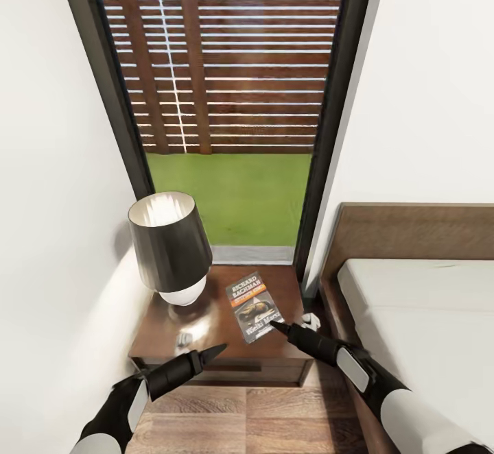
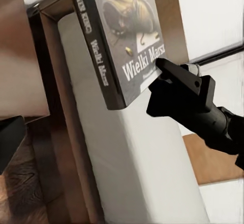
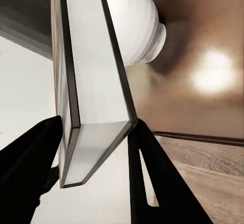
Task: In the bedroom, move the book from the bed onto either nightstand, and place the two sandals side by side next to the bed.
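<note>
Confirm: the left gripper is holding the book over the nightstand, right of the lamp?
Not quite: it is the right gripper that grips the book, as the head view shows. The left gripper hangs free. The rest holds: over the nightstand, right of the lamp.

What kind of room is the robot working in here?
Most likely a bedroom: a bed with a wooden headboard stands beside a nightstand carrying a black-shaded lamp, next to a tall window facing a lawn.
</note>
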Robot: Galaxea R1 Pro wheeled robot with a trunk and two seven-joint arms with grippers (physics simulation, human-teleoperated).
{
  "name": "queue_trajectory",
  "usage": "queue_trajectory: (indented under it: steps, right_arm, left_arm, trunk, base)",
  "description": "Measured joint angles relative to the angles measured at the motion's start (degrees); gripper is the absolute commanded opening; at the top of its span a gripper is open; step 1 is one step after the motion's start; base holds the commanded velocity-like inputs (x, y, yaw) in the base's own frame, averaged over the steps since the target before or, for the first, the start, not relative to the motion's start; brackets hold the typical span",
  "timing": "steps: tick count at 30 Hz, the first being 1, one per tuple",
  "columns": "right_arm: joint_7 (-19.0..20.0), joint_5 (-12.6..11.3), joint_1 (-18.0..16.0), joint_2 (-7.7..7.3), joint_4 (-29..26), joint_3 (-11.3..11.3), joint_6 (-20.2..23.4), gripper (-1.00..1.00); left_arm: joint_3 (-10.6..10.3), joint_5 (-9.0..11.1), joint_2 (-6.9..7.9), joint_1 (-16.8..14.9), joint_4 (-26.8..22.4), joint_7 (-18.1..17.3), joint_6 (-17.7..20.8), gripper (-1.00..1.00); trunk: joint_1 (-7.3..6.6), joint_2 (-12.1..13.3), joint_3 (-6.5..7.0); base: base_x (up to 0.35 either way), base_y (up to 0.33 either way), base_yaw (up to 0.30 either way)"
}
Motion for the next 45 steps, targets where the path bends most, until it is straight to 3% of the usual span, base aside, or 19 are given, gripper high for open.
queue_trajectory:
  steps: [6,30,33,36,45]
  right_arm:
    - [-0.2,0.0,0.0,0.7,0.1,0.0,0.0,-1.0]
    - [-0.2,0.0,0.0,0.77,0.1,0.0,0.0,-1.0]
    - [-0.2,0.0,0.0,0.76,0.1,0.0,0.0,-1.0]
    - [-0.3,0.0,0.0,0.77,0.1,0.0,0.0,-1.0]
    - [-0.3,0.0,0.0,0.77,0.2,0.0,0.0,-1.0]
  left_arm:
    - [0.0,0.2,-0.45,0.0,-0.3,-0.1,3.3,1.0]
    - [0.4,0.1,-0.6,0.0,-0.3,-0.4,3.2,1.0]
    - [0.3,0.1,-0.58,0.0,-0.4,-3.4,3.3,1.0]
    - [0.3,0.2,-0.68,0.0,-3.5,-10.3,3.7,1.0]
    - [0.3,0.1,-0.67,0.0,-7.6,-18.9,9.4,1.0]
  trunk:
    - [0.0,0.0,0.0]
    - [0.0,0.0,0.0]
    - [0.0,0.0,0.0]
    - [0.0,0.0,0.0]
    - [0.0,0.0,0.0]
  base:
    - [0.0,0.0,0.0]
    - [0.0,0.0,0.0]
    - [0.0,0.0,0.0]
    - [0.0,0.0,0.0]
    - [0.0,0.0,0.0]
